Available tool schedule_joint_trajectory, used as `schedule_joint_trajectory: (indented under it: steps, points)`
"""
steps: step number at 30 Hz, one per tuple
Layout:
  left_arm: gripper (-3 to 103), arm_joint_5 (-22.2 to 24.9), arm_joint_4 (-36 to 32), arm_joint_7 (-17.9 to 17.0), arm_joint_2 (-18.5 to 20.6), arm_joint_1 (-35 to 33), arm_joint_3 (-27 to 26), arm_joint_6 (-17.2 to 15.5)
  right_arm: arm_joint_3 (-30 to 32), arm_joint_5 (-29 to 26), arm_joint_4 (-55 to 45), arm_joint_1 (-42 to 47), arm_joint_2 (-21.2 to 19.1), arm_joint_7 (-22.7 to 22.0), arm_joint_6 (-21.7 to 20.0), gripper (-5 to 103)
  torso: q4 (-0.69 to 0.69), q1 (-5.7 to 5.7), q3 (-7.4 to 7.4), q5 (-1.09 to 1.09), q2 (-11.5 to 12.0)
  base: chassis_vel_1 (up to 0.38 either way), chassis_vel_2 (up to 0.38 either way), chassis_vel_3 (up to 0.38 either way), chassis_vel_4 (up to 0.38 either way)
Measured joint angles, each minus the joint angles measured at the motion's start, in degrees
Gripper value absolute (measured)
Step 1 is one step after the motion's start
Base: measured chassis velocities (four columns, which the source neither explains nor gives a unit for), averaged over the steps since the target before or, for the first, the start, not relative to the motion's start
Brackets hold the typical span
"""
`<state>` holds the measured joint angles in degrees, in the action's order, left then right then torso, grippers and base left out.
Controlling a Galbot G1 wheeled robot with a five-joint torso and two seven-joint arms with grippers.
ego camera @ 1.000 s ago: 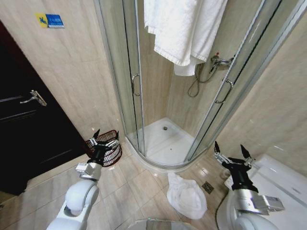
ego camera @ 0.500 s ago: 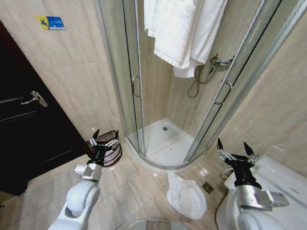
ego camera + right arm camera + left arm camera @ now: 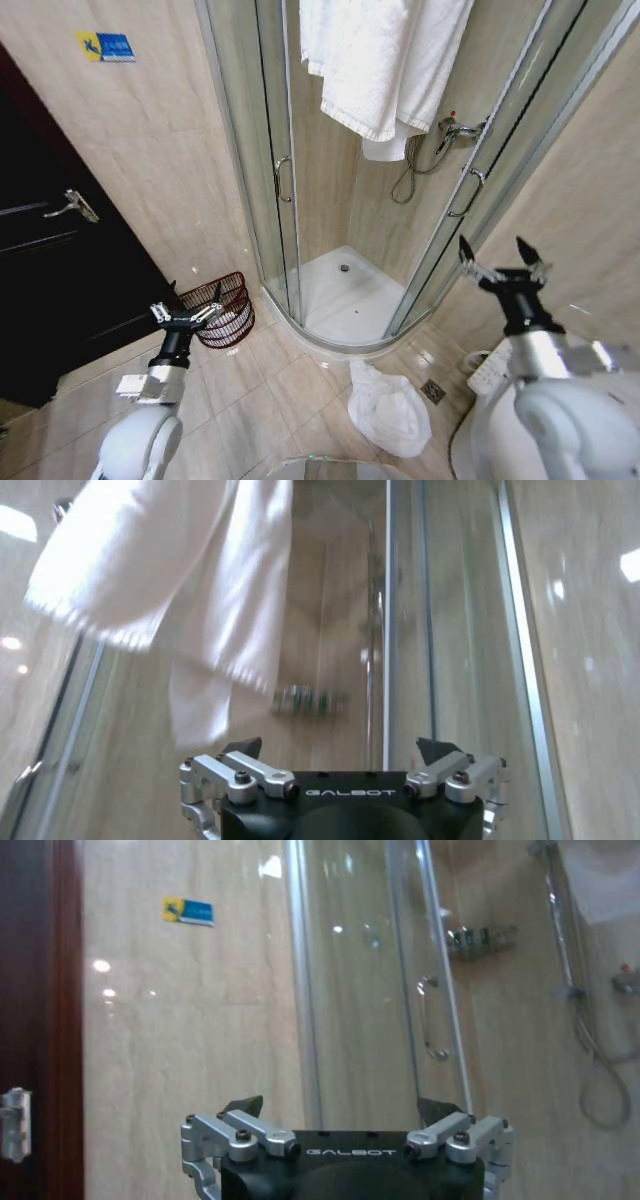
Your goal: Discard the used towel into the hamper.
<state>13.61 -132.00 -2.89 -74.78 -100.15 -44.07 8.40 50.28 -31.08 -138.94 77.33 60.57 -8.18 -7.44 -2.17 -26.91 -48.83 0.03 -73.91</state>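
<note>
On the tiled floor before the shower, the used towel (image 3: 388, 408) lies crumpled, ungrasped; the hamper (image 3: 218, 308) stands near the door. Left gripper (image 3: 187, 315) and right gripper (image 3: 503, 264) are raised with jaws spread and empty, presumably readied for approach

The shower enclosure (image 3: 345, 250) stands at the middle, with the hamper (image 3: 222, 309) on the floor just left of its door and a crumpled towel (image 3: 388, 408) on the floor in front of its curved base. More towels (image 3: 380, 60) hang over its top. The left gripper (image 3: 186, 312) hovers near the hamper's front-left, and the right gripper (image 3: 503, 262) is raised at the enclosure's right.
</note>
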Motion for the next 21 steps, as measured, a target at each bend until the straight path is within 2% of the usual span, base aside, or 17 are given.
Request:
schedule_joint_trajectory:
  steps: [1, 3, 4, 6, 8, 9, 11, 12, 14, 16, 21]
  points:
    - [100, 0.0, 0.0, 0.0, 0.0, 0.0, 0.0, 0.0, 0.0, 0.0, 0.0, 0.0, 0.0, 0.0, 0.0, 100, 0.00, 0.00, 0.00, 0.00, 0.0, 0.000, 0.000, 0.000, 0.000]
    - [100, -1.9, 0.2, -0.3, -0.4, -0.4, 1.3, -0.3, -0.1, -2.4, 1.4, -4.1, -4.0, -0.8, 1.1, 100, 0.02, 0.01, 0.02, 0.02, 0.0, 0.000, 0.000, 0.000, 0.000]
    - [100, -1.9, 0.2, -0.3, -0.4, -0.4, 1.3, -0.3, -0.1, -2.4, 1.4, -4.1, -4.0, -0.8, 1.1, 100, 0.02, 0.01, 0.02, 0.02, 0.0, 0.000, 0.000, 0.000, 0.000]
    - [100, -3.7, 0.4, -0.6, -1.1, -0.9, 2.9, -0.4, -0.6, -5.0, 2.3, -7.6, -8.7, -1.5, 1.6, 100, -0.01, 0.03, 0.03, 0.01, 0.1, 0.000, 0.000, 0.000, 0.000]
    - [100, -5.0, 0.4, -1.1, -2.4, -1.7, 4.8, -0.3, -1.6, -8.5, 3.9, -12.9, -15.1, -1.9, 1.2, 100, 0.01, 0.06, 0.06, -0.02, 0.1, 0.000, 0.000, 0.000, 0.000]
    - [100, -5.0, 0.4, -1.1, -2.4, -1.7, 4.8, -0.3, -1.6, -8.5, 3.9, -12.9, -15.1, -1.9, 1.2, 100, 0.01, 0.06, 0.06, -0.02, 0.1, 0.000, 0.000, 0.000, 0.000]
    - [100, -5.4, 0.2, -1.1, -3.5, -2.8, 5.8, 0.1, -3.5, -13.3, 6.3, -19.7, -20.2, -1.8, -0.3, 100, 0.00, 0.07, 0.07, 0.00, 0.1, 0.000, 0.000, 0.000, 0.000]
    - [100, -5.4, 0.2, -1.1, -3.5, -2.8, 5.8, 0.1, -3.5, -13.3, 6.3, -19.7, -20.2, -1.8, -0.3, 100, 0.00, 0.07, 0.07, 0.00, 0.1, 0.000, 0.000, 0.000, 0.000]
    - [100, -5.7, 0.6, -1.1, -3.9, -3.4, 5.9, 1.2, -5.4, -16.6, 9.4, -26.0, -23.1, -0.8, -1.4, 100, 0.00, 0.07, 0.09, -0.01, 0.1, 0.000, 0.000, 0.000, 0.000]
    - [100, -6.0, 1.1, -1.1, -4.1, -4.2, 5.0, 2.5, -9.0, -17.7, 14.8, -35.0, -25.6, 2.3, -1.7, 100, -0.02, 0.07, 0.09, -0.03, 0.2, 0.000, 0.000, 0.000, 0.000]
    - [100, -5.9, 0.6, -1.1, -4.0, -4.8, 3.4, 3.1, -12.5, -19.5, 19.2, -42.3, -28.7, 5.7, -2.0, 100, -0.01, 0.08, 0.11, -0.02, 0.2, 0.000, 0.000, 0.000, 0.000]
